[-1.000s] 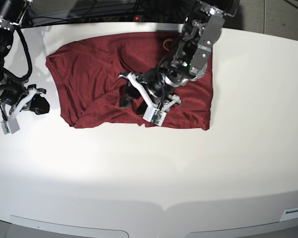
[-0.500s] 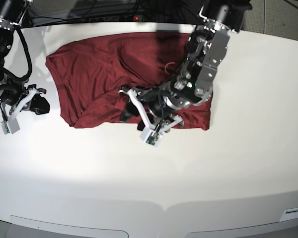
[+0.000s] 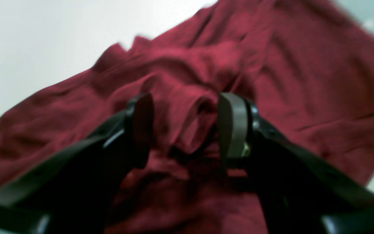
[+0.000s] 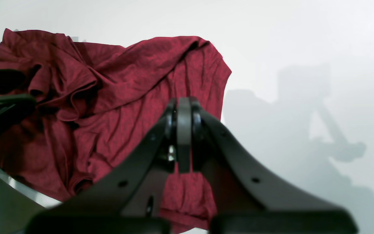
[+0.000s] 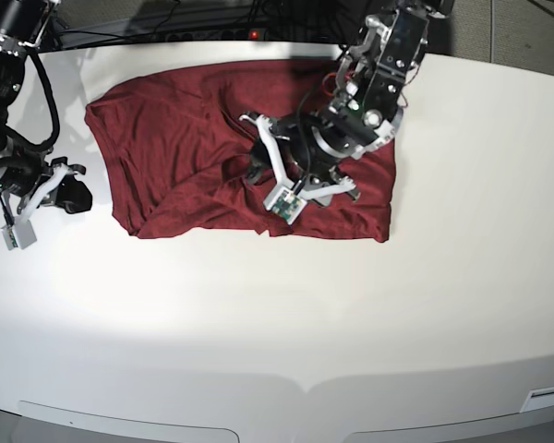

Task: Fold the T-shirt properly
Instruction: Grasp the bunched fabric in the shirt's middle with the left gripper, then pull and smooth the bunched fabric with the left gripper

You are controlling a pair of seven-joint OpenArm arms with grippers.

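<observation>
T-shirt (image 5: 175, 152) lies rumpled, unfolded, near the table's (image 5: 351, 314) far edge; left gripper (image 3: 187, 130), jaws spread, apparently straddles a ridge, right gripper (image 4: 184, 130) pressed together, empty.

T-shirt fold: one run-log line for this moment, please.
left gripper: open over bunched T-shirt | right gripper: shut, empty, off cloth | fold: unfinished
</observation>
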